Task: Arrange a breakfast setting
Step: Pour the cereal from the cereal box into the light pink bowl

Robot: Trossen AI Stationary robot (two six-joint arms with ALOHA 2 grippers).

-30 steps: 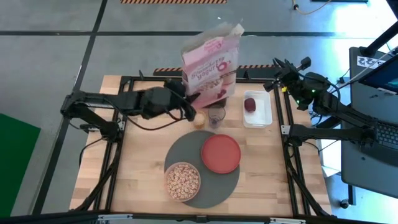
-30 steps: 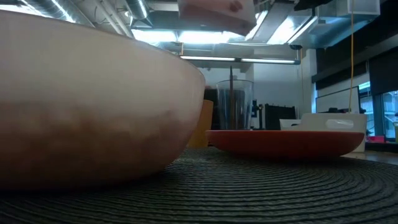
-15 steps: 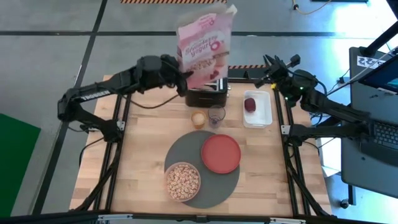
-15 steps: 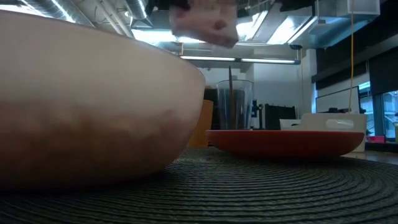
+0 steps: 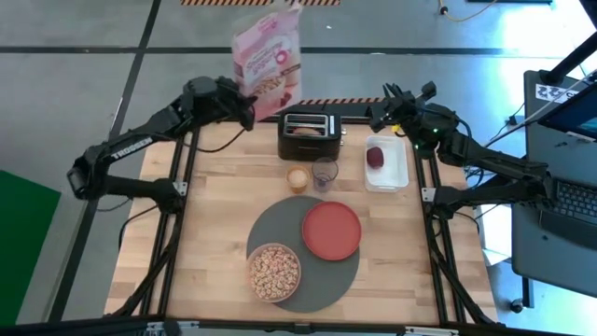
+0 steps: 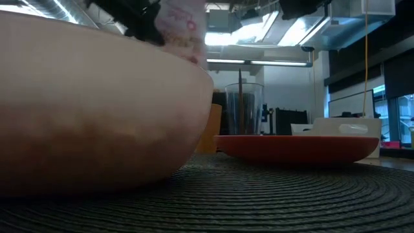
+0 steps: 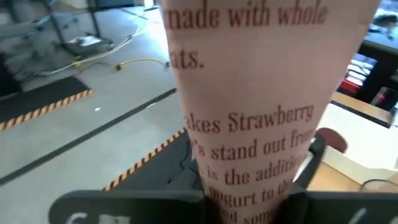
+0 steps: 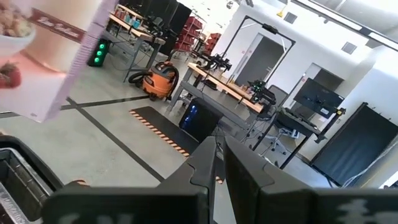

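A wooden surface (image 5: 215,243) in a concrete-floored workshop, partly laid for breakfast.

On it a dark-grey mat (image 5: 280,229) carries a red plate (image 5: 330,231) and a bowl (image 5: 274,272) of cereal. The left claw (image 5: 244,107), clamped on a pink cereal box (image 5: 268,58), holds it high past the far edge; the right claw (image 5: 378,110), pinched shut and empty, hangs near the toaster (image 5: 310,135).

Bright, even overhead light fills the room; ceiling strip lamps (image 6: 259,39) glare white. The pale round bowl (image 6: 97,110) looms close and soft-focused, and the pink printed cereal box (image 7: 249,106) above the left pincer is blurred.
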